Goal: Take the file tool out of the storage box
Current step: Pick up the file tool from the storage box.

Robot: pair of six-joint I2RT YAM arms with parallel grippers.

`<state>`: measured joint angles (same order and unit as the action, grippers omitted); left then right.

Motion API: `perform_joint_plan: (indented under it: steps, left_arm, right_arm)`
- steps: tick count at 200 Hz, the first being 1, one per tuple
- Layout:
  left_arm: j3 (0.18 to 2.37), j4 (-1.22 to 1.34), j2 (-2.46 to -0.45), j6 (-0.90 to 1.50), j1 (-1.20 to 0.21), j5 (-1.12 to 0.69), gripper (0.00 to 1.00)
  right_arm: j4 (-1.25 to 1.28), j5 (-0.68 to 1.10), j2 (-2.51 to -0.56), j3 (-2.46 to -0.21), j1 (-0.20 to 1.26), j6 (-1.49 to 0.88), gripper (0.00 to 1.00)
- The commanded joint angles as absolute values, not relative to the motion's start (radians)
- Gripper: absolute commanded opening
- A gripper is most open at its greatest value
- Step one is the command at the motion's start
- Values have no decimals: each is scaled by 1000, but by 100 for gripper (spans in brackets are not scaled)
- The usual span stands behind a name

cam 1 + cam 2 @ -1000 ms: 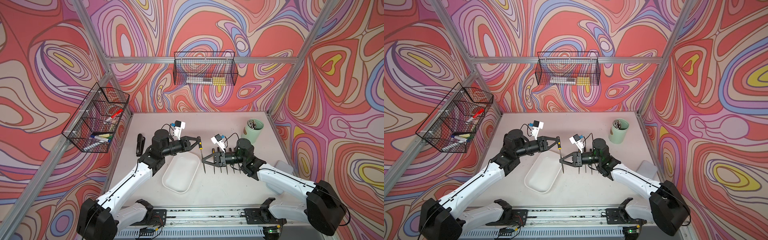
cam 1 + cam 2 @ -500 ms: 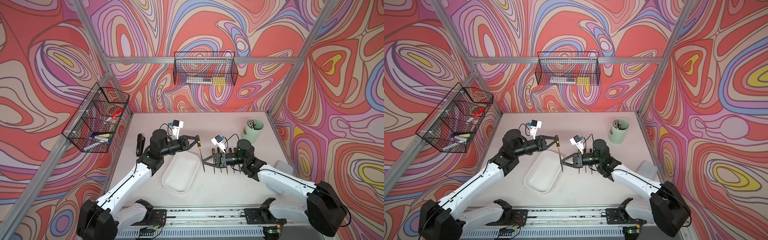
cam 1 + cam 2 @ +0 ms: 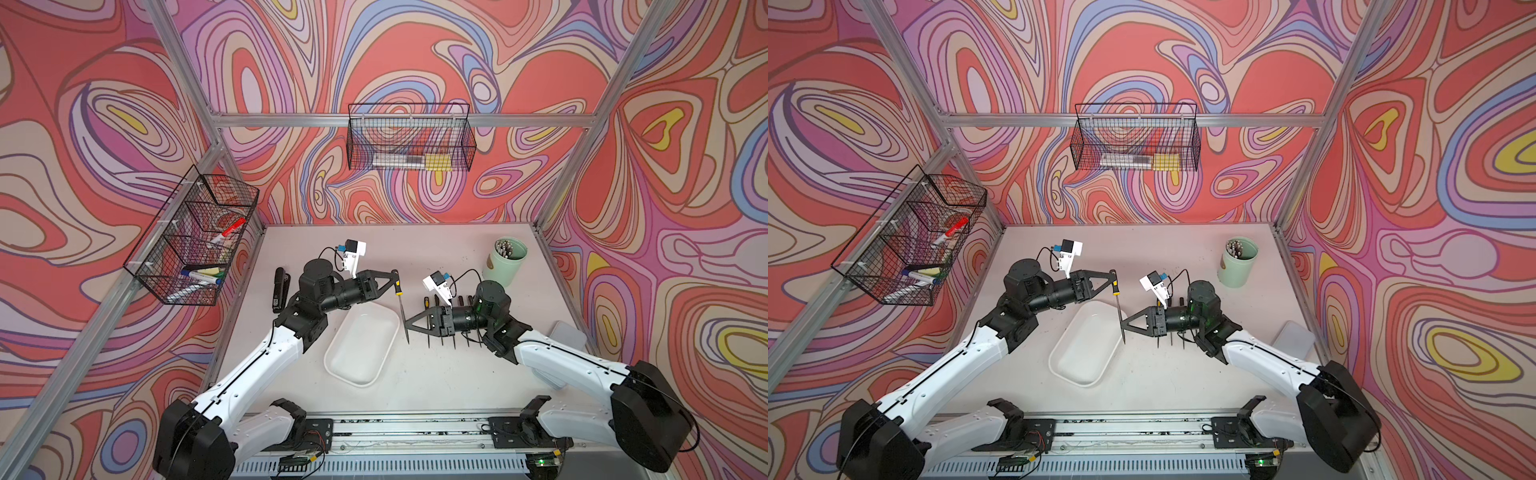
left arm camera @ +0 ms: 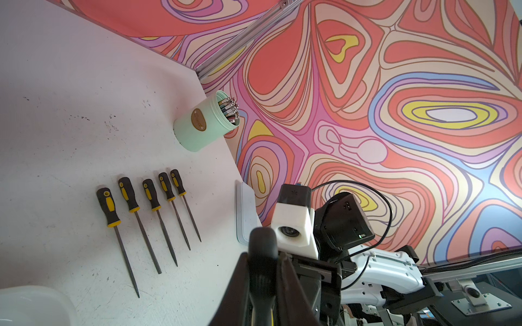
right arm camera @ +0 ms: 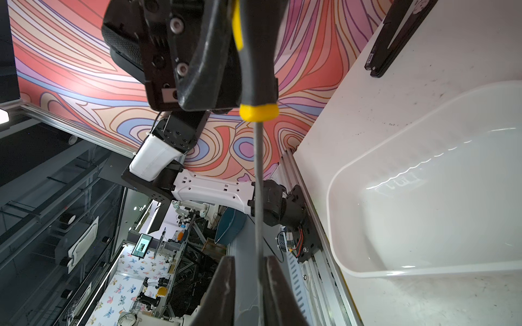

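**The file tool (image 3: 402, 316) hangs outside the storage box (image 3: 361, 345)**

The left gripper (image 3: 395, 279) is clenched on its black-and-yellow handle. The tool hangs upright, tip down, just beside the box rim that faces the right edge of the table (image 3: 436, 374). The right gripper (image 5: 250, 262) straddles the lower shaft, jaws narrowly apart, a gap showing on one side. The box lies mid-table, toward the front edge.
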<state>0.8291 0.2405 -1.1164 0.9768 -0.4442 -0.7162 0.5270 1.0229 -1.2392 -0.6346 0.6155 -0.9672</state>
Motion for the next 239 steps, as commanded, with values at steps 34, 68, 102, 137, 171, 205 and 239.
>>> perform_joint_plan:
  steps: [34,68,102,137,171,205,239]
  left_arm:
    - [822,284,-1109,968,-430,-720,5]
    - [824,282,-1107,969,-428,-722,4]
    - [824,282,-1108,968,-428,-721,5]
    - [822,284,-1108,969,-427,-722,5]
    - [822,291,-1113,972,-427,-721,4]
    - [821,298,-1113,968,-427,-723,7]
    - [828,274,-1109,943,-421,-729,39]
  right_arm:
    - [565,1053,-1258,-627,632,-967,21]
    - [553,1051,-1266,-632,639,-957,21]
    - [551,1054,-1270,-638,643,-952,20]
    - [547,1055,-1273,-644,644,-951,12]
    - [550,1055,-1279,-650,646,-951,4]
    - [526,1032,-1278,-657,646,-939,0]
    - [396,974,-1254,-681,646,-879,0]
